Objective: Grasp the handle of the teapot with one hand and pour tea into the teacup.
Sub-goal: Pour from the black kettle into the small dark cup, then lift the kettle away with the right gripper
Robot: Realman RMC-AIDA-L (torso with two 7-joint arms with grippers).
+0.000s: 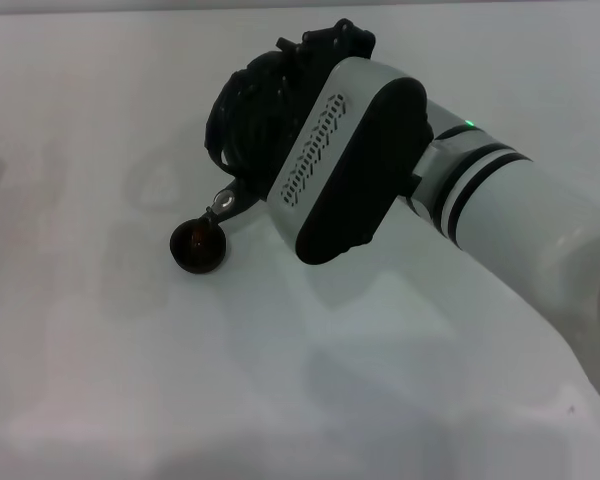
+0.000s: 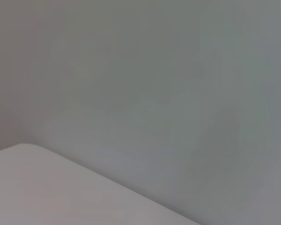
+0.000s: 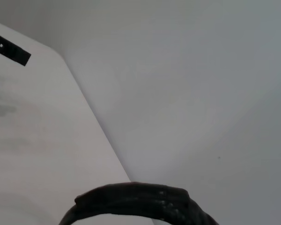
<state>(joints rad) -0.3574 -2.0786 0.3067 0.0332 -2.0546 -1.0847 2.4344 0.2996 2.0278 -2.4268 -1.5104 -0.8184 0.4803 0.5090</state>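
In the head view my right arm's white-and-black wrist (image 1: 350,150) reaches in from the right and covers most of the black teapot (image 1: 248,105). The short spout (image 1: 226,203), with its pale spot, points down to the left and ends just above the rim of the tiny dark teacup (image 1: 198,246), which stands on the white table. Brownish liquid shows inside the cup. The right wrist view shows the ribbed black handle (image 3: 140,199) arching very close under the camera. The right gripper itself shows beyond the wrist, at the pot. My left arm is out of the head view.
The white table (image 1: 130,380) stretches around the cup and pot. The right forearm (image 1: 540,250) crosses the right side. The left wrist view shows only a pale table corner (image 2: 61,192) against a grey background. A black finger of my left gripper shows above the table in the right wrist view.
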